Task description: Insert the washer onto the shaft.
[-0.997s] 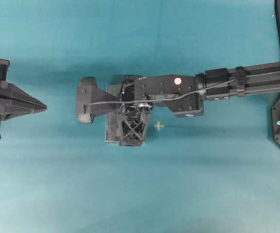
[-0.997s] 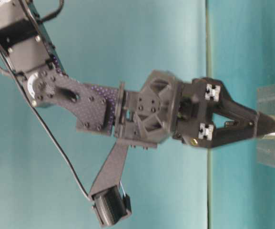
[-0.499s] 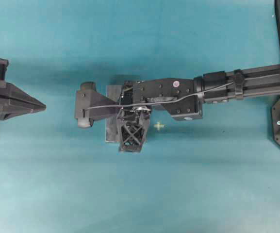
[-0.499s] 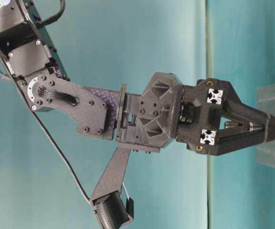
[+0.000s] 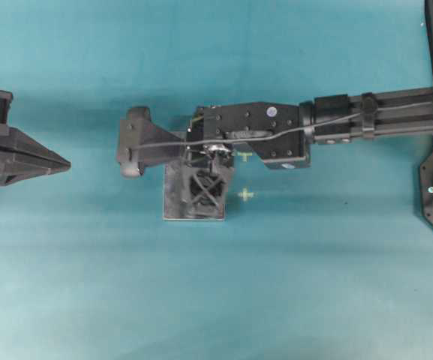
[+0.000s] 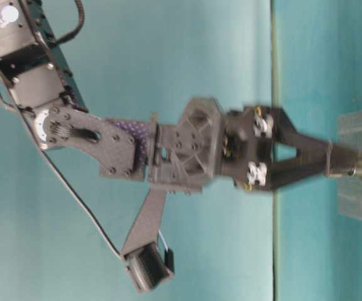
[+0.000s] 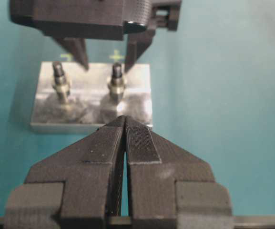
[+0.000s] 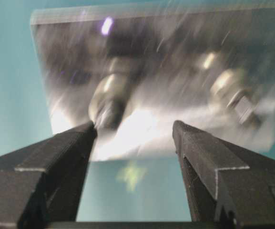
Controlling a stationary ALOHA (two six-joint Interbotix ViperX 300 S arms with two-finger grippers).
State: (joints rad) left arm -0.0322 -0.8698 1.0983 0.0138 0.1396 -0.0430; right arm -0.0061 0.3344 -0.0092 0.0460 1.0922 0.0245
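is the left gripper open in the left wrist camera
No, the left gripper has its two black ridged fingers pressed together at the tips, with nothing between them.

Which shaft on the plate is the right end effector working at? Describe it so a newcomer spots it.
Start at the metal plate on the teal table, which carries two upright threaded shafts side by side. In the left wrist view, the target shaft is the right-hand one. Unlike its neighbour, it stands between the right end effector fingers, which hang open above it.
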